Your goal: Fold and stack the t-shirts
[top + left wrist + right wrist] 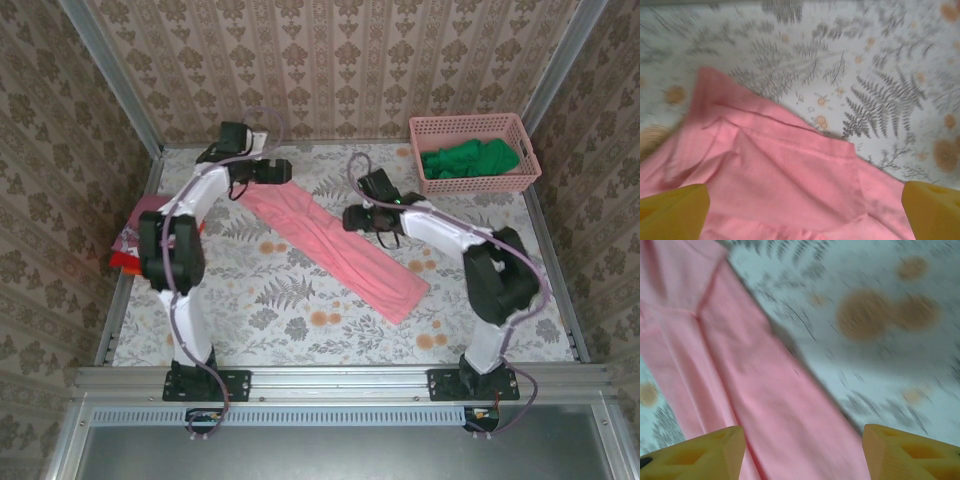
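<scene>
Across the table, top external view: salmon-pink t-shirt (335,245), folded into a long strip, lies diagonally mid-table; left gripper (280,170) at its far end, right gripper (352,218) just beside its middle; red and pink stacked shirts (130,240) at the left edge. Left wrist view: yellow fingers (675,210) spread wide over the shirt's folded edge, nothing clasped. Right wrist view: yellow fingers (912,452) likewise wide apart above the strip, nothing clasped.

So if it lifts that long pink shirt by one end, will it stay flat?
Probably not: the salmon-pink t-shirt lies as a thin folded strip with soft creases, so it would likely droop and unfold. It looks light. Pushed, it would probably bunch up on the floral tablecloth rather than slide whole.
</scene>
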